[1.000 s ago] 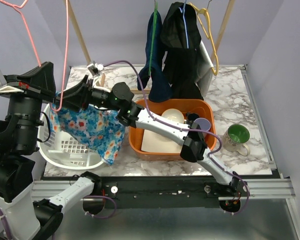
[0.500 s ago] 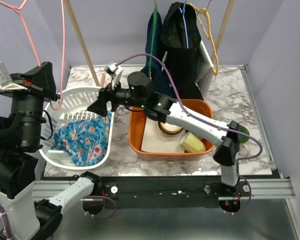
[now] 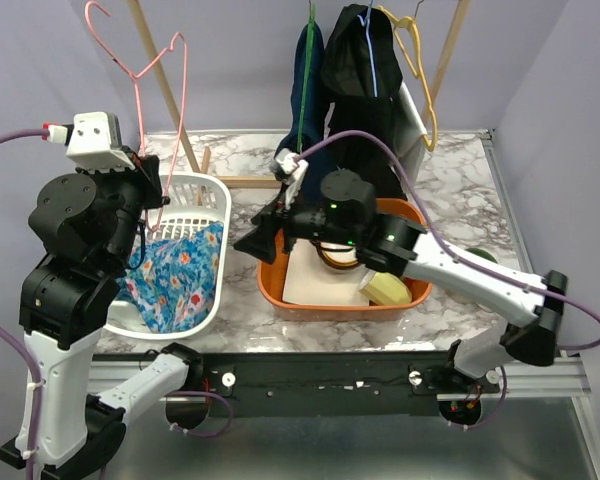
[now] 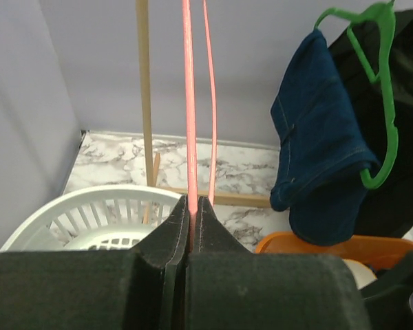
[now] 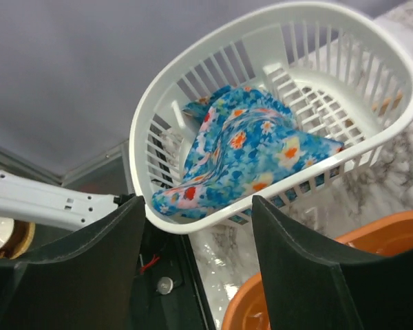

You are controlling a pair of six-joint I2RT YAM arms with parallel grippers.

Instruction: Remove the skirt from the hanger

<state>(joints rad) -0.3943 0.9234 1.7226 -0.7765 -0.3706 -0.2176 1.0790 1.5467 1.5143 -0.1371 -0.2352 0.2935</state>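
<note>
The blue floral skirt lies in the white laundry basket, off the hanger; it also shows in the right wrist view. My left gripper is shut on the pink wire hanger, which stands bare above the basket; its wire runs up from between the jaws. My right gripper is open and empty, between the basket and the orange tub, above the table; in its own view the jaws stand wide apart over the basket rim.
A wooden rack behind carries a navy garment on a green hanger, a black garment and a yellow hanger. The orange tub holds cups and a board. A green mug stands at the right.
My right gripper pulled back from the basket to the right, toward the orange tub. My left arm moved the bare pink hanger down and to the right. The skirt stays in the basket.
</note>
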